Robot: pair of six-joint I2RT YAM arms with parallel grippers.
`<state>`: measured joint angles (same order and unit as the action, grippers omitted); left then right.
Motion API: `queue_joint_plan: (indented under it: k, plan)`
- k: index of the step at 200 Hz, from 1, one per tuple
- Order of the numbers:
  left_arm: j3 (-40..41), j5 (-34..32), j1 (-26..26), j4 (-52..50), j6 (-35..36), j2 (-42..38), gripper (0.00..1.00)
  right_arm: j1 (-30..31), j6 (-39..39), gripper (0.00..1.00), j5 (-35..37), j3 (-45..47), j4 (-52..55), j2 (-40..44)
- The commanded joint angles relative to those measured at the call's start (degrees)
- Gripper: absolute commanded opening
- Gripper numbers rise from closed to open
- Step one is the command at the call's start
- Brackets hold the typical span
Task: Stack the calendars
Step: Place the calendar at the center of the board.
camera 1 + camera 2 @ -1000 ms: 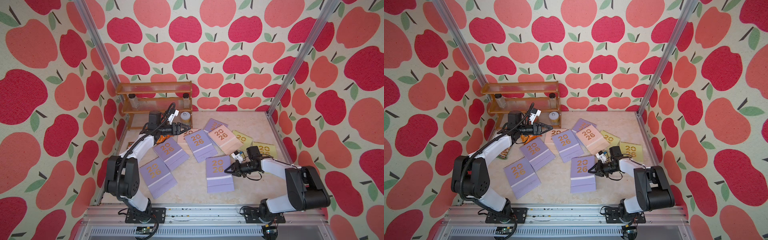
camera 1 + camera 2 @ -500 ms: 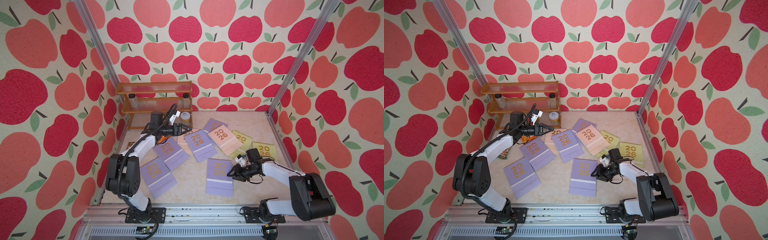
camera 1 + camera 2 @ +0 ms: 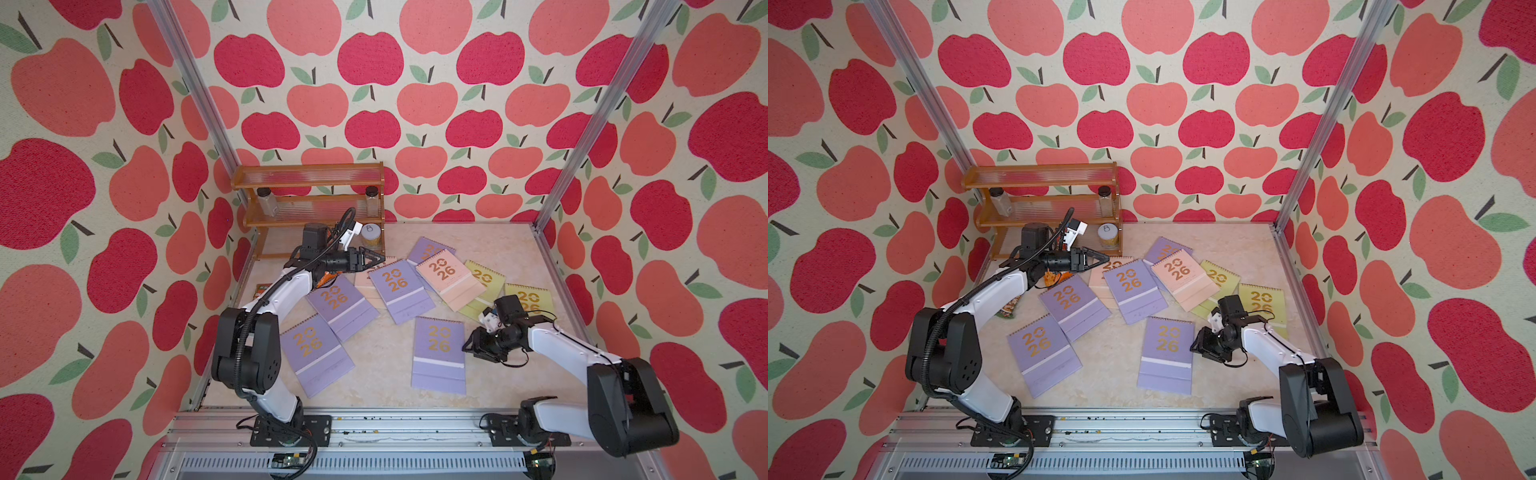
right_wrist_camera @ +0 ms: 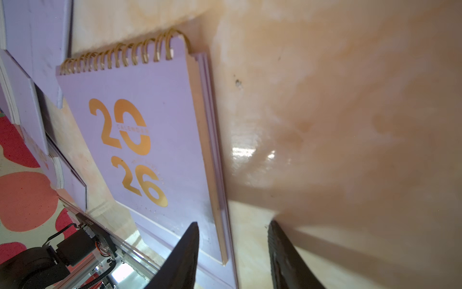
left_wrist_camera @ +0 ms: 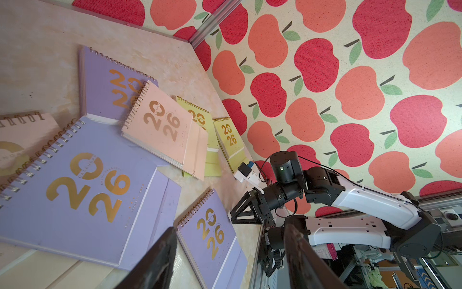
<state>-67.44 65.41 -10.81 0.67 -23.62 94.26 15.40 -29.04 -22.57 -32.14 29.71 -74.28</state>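
Several calendars with gold "2026" lie scattered on the beige table point(image 3: 386, 370). A lilac calendar point(image 3: 438, 353) point(image 4: 150, 140) lies alone near the front. My right gripper point(image 3: 467, 347) point(image 4: 233, 222) stands open at its right edge, one finger over the cover, the other over bare table, holding nothing. Behind lie lilac calendars point(image 3: 340, 305) point(image 3: 401, 289), a pale pink one point(image 3: 451, 278) and yellow-green ones point(image 3: 528, 299). Another lilac calendar point(image 3: 316, 353) lies front left. My left gripper point(image 3: 380, 259) point(image 5: 230, 227) hangs open and empty above the back-left calendars.
A wooden rack point(image 3: 309, 183) with small jars stands at the back left, a white-lidded jar point(image 3: 370, 232) beside it. A snack packet point(image 3: 262, 289) lies by the left wall under the left arm. The metal rail point(image 3: 374, 419) runs along the front.
My right gripper was shut on the front lilac calendar's edge and has opened, letting it go flat. The calendar has slid slightly toward the front. The left arm barely moved.
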Motion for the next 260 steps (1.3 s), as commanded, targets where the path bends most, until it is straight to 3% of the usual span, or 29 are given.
queue_joint_plan:
  k: [1,116,184,260]
  plan:
    - [0.0,0.4,-0.3,0.5,0.2,-0.3,0.67,0.3,0.1,0.48,5.6,-1.5,1.5,-1.6]
    - [-0.5,-0.5,-0.7,-0.9,0.7,0.2,0.67,1.4,1.6,0.50,2.9,-9.8,-6.4,-10.0]
    - [-4.3,-6.4,-2.8,-8.9,5.2,3.6,0.70,3.3,1.1,0.50,1.3,-13.0,-10.1,-14.1]
    - [-6.3,-8.0,-4.4,-9.5,5.1,6.0,0.71,3.4,1.2,0.51,0.0,-14.2,-12.5,-16.8]
